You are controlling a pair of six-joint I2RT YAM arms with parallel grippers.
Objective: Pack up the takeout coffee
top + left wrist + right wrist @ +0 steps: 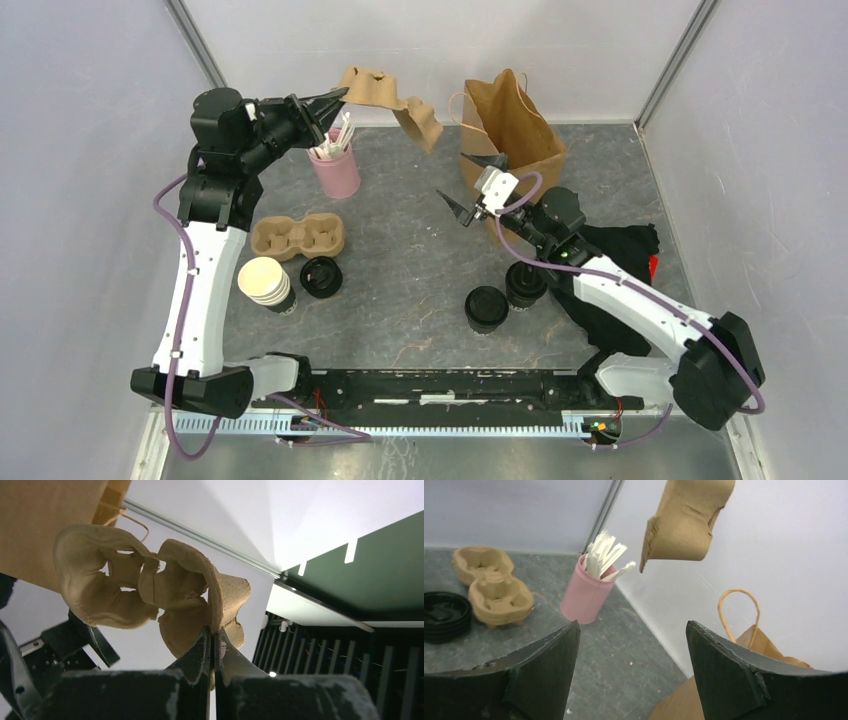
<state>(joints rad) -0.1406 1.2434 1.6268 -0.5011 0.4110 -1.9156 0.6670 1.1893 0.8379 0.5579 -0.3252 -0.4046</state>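
Your left hand (pixel 338 96) pinches the pulp carrier (pixel 395 100) by its rim over the far edge; bring it level to the bag (pixel 512 135), beside your wide-open right hand (pixel 470 184).

The right arm (pixel 640 300) covers part of one capped cup (pixel 522 288). From the right wrist, the lid stack (pixel 444 615) runs off left, the paper bag (pixel 769 645) off the bottom.
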